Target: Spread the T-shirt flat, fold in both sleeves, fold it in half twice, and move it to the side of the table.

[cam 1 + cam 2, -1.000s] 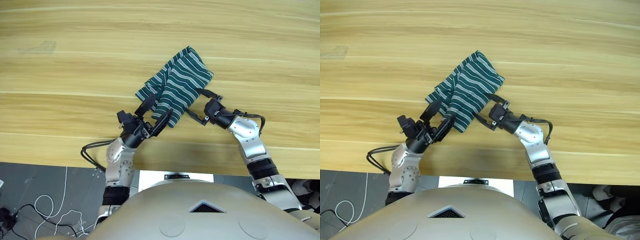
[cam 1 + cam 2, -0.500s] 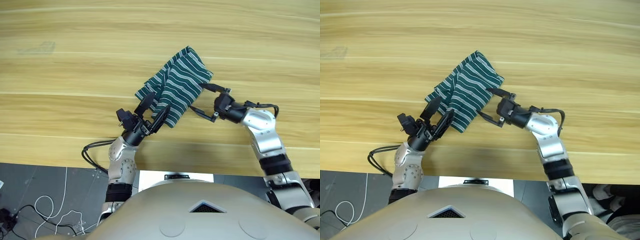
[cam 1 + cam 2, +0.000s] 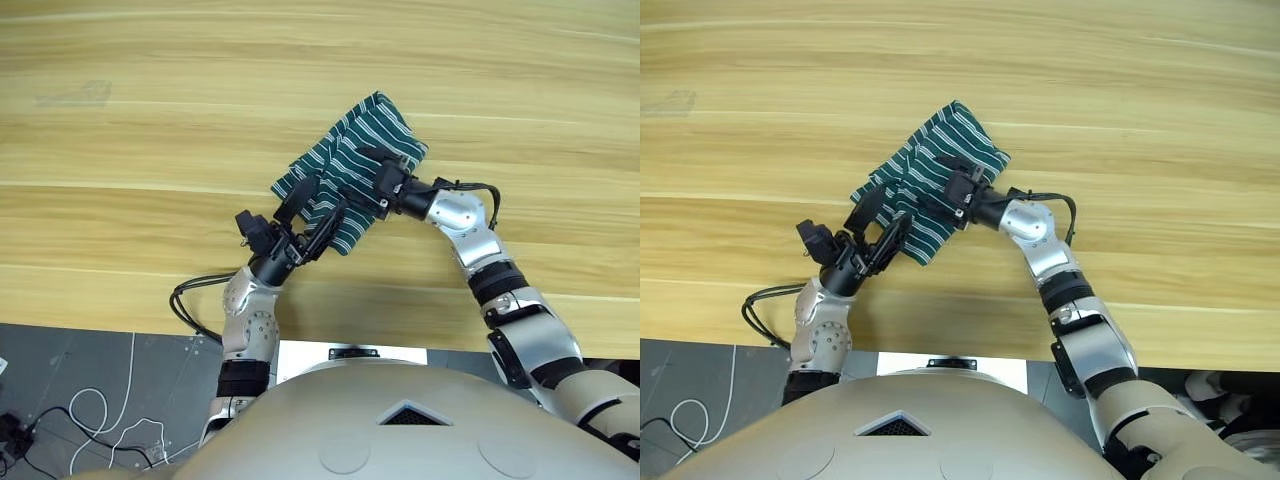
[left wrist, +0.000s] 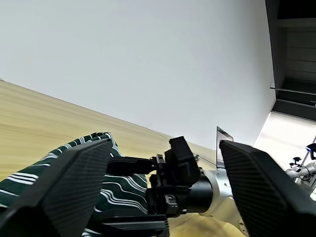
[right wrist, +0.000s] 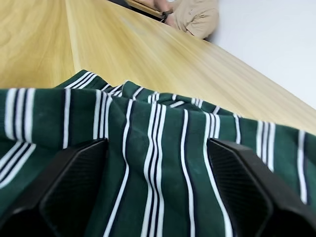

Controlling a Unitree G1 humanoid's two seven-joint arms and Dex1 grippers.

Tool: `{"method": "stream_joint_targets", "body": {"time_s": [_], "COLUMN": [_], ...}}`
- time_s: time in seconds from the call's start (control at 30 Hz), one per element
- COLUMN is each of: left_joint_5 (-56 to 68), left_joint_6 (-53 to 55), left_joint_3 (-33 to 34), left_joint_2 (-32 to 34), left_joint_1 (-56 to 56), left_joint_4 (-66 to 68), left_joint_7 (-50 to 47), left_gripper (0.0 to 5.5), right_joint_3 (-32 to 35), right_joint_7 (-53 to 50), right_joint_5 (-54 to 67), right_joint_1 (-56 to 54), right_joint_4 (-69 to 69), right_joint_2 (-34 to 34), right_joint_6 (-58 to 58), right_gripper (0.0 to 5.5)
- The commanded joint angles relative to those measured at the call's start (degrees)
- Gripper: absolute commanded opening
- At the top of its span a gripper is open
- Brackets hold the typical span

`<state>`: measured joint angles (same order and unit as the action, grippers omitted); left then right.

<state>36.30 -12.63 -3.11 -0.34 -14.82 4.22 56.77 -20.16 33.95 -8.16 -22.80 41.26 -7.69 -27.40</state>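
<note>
near-side on the pale wooden table (image 3: 150, 150), left gripper (image 3: 312, 214) and right gripper (image 3: 379, 179) gape empty over the folded green-striped t-shirt (image 3: 345, 160), likely to slide it.

— What sort of place is this?
— A lab or office, I'd say: a long wooden table (image 3: 150, 60), a bare white wall (image 4: 148, 59), loose cables (image 3: 133, 365) on dark floor (image 3: 60, 370) at seven o'clock.

Green/white-striped T-shirt (image 3: 350, 175), light wood table (image 3: 150, 120)
</note>
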Motion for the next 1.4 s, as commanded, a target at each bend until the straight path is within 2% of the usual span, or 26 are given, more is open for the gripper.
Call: {"method": "stream_joint_targets", "body": {"time_s": [0.03, 0.3, 0.43, 0.63, 0.9, 1.2, 1.4], "left_joint_5": [0.33, 0.24, 0.53, 0.56, -0.05, 5.58, 7.01], "left_joint_6": [0.45, 0.12, 0.31, 0.35, 0.66, 5.65, 5.87], "left_joint_3": [0.5, 0.61, 0.58, 0.8, 0.44, -0.79, -2.3], "left_joint_2": [-0.49, -1.26, -1.46, -2.04, -2.41, -4.02, -4.15], "left_joint_1": [1.73, 2.97, 2.82, 3.14, 3.31, -1.18, -5.13], "left_joint_4": [1.37, 3.41, 3.6, 4.41, 3.44, -9.32, -12.76], "left_joint_7": [0.2, 1.59, 2.28, 2.78, 2.09, -1.74, -2.43], "left_gripper": [4.02, 4.02, 4.02, 4.02, 4.02, 4.02, 4.02], "right_joint_3": [-0.08, 5.06, 10.42, 15.67, 20.48, 23.79, 30.21], "right_joint_7": [-3.77, -11.43, -11.49, -18.41, -28.7, -30.26, -30.99], "right_joint_5": [-2.18, -1.46, 1.92, 2.71, 2.85, 3.33, 9.89], "right_joint_1": [-5.46, -20.06, -24.49, -28.53, -26.65, -21.67, -11.16], "right_joint_4": [6.63, 24.39, 29.31, 33.82, 36.36, 35.84, 32.21], "right_joint_2": [3.44, 8.12, 8.94, 8.06, 5.83, 3.73, 2.6], "right_joint_6": [-1.19, 0.93, 5.09, 11.49, 19.75, 23.51, 24.31], "right_gripper": [3.73, 3.73, 3.73, 3.73, 3.73, 3.73, 3.73]}}
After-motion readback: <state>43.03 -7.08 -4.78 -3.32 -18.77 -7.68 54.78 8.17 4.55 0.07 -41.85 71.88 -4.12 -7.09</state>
